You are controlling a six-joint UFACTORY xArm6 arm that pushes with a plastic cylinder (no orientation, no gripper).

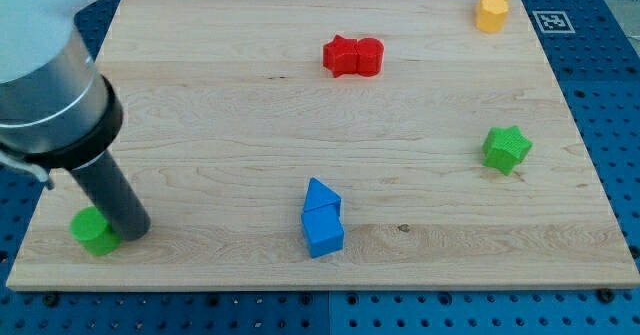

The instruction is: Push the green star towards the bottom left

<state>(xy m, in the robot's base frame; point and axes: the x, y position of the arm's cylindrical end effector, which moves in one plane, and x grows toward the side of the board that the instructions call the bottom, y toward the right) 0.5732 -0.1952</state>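
The green star [507, 148] lies near the view's right edge of the wooden board, about mid-height. My rod comes down from the view's upper left, and my tip [133, 231] rests on the board at the bottom left, touching the right side of a small green block [94, 232]. The tip is far to the left of the green star, across the whole board.
Two red blocks [353, 56] sit together at top centre. A yellow block [492, 7] stands in the top right corner. Two blue blocks [322, 218] sit together at bottom centre. The board's edge [320, 289] runs just below them.
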